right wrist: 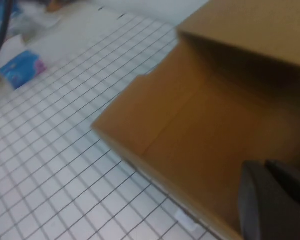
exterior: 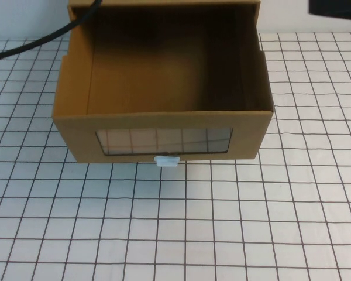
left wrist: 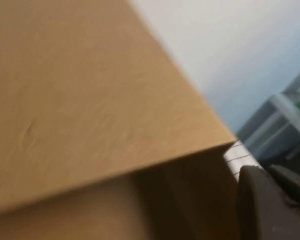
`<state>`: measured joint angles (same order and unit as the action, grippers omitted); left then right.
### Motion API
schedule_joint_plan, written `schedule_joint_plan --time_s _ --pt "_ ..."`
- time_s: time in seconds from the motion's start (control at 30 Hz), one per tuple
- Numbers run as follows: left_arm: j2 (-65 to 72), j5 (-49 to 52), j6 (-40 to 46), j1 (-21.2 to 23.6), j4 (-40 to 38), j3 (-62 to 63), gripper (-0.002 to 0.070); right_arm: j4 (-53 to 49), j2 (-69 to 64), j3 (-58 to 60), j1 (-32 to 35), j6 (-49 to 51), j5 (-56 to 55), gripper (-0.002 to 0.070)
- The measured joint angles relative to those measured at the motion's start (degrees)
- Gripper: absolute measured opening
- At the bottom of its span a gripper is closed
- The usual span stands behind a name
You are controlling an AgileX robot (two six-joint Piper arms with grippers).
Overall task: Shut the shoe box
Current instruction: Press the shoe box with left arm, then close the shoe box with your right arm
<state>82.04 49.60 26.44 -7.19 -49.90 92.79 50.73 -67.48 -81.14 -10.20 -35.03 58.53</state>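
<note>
Shoe box (exterior: 164, 117) drawer pulled fully out, unclosed; left gripper (left wrist: 270, 200) & right gripper (right wrist: 275, 200) nearby, finger state unclear.

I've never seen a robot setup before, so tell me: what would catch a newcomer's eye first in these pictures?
The open shoe box dominates the far middle of the gridded table: its brown drawer is pulled out toward the robot and is empty inside. Its front holds a clear window with a small white tab handle just below. The left gripper sits close beside the box's outer shell, and the right gripper hovers over the open drawer.
</note>
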Motion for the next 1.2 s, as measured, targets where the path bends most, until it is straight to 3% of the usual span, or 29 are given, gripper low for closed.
schedule_joint_plan --time_s 0.17,0.27,0.43,0.6,0.83,1.2 --pt "5.41 0.96 8.67 0.00 -7.35 4.56 -0.0004 -1.21 -4.22 0.00 -6.03 -6.47 1.92 -0.0013" --pt "9.85 3.18 9.26 0.00 -7.72 8.20 -0.0006 -10.19 -5.58 0.00 -14.16 -7.81 3.56 -0.0013" --pt "18.66 7.90 7.88 0.00 -7.72 15.85 -0.0006 -31.67 -5.97 0.00 -30.66 -0.04 5.07 -0.0013" --pt "26.28 11.11 2.05 0.00 -7.72 23.21 -0.0006 -41.86 -7.76 0.10 -40.90 8.58 2.30 -0.0013" --pt "33.45 13.69 -5.17 0.00 -7.12 28.91 -0.0006 -40.29 -15.35 0.10 -43.85 10.67 -4.33 -0.0014" --pt "34.04 13.84 -7.46 0.00 -5.58 29.68 -0.0006 -46.47 -26.03 0.10 -43.85 11.03 -13.45 -0.0014"
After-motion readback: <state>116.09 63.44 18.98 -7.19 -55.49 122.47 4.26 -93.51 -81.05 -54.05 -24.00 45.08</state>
